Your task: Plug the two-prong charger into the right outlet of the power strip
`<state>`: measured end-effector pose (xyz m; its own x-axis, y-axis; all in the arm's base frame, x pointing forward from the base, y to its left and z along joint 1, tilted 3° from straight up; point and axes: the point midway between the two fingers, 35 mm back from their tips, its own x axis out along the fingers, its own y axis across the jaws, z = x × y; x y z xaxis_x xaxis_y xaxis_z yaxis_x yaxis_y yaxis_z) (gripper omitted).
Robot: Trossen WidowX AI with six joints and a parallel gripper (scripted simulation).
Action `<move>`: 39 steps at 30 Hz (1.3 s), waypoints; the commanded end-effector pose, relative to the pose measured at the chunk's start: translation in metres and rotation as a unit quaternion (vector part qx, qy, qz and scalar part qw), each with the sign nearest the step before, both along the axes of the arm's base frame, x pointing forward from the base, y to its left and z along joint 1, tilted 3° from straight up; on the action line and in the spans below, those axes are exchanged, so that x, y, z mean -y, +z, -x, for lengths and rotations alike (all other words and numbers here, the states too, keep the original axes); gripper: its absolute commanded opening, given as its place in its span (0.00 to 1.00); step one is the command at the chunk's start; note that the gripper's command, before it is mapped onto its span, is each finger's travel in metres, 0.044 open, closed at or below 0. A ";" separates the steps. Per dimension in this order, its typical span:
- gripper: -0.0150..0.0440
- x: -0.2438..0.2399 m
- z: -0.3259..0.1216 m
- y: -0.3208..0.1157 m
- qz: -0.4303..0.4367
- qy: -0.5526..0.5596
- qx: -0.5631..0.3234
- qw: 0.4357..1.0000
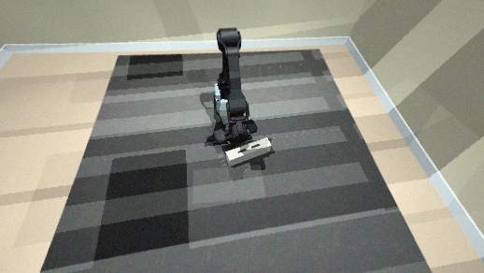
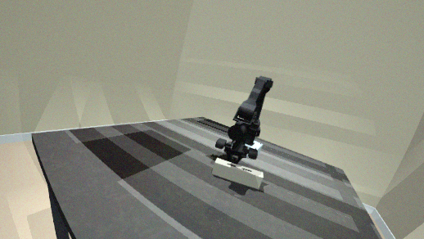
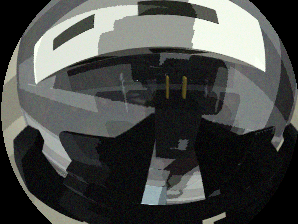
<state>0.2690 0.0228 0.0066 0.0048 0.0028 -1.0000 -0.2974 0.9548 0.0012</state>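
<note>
The tool point(image 1: 238, 138) point(image 2: 234, 157) point(image 3: 172, 117) is clenched on the charger point(image 3: 176, 132); the power strip point(image 1: 234, 157) point(image 2: 237, 173) point(image 3: 227, 35) is seen just beyond the uninserted prongs point(image 3: 184, 87), outlets facing up.

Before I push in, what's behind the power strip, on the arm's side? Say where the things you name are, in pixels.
Behind the power strip point(image 1: 248, 154) point(image 2: 237, 173) point(image 3: 220, 42) is the gripper point(image 1: 237, 140) point(image 2: 234, 160) point(image 3: 172, 117). The exterior view hides the tabletop directly behind the strip, and the charger too.

Kind of place: I can't tell; I see a plain room
Walls: bare, dull green-tan point(image 1: 411, 84) point(image 2: 102, 49)
Wall edge: a pale strip point(image 1: 413, 145) point(image 2: 16, 137) down low
Floor: light tan point(image 1: 42, 107) point(image 2: 20, 180)
Table: big, dark gray point(image 1: 299, 234) point(image 2: 90, 205), with stripes of light and shade
</note>
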 end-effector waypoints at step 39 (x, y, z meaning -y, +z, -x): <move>0.25 -0.002 -0.011 0.001 0.003 0.003 0.001 1.000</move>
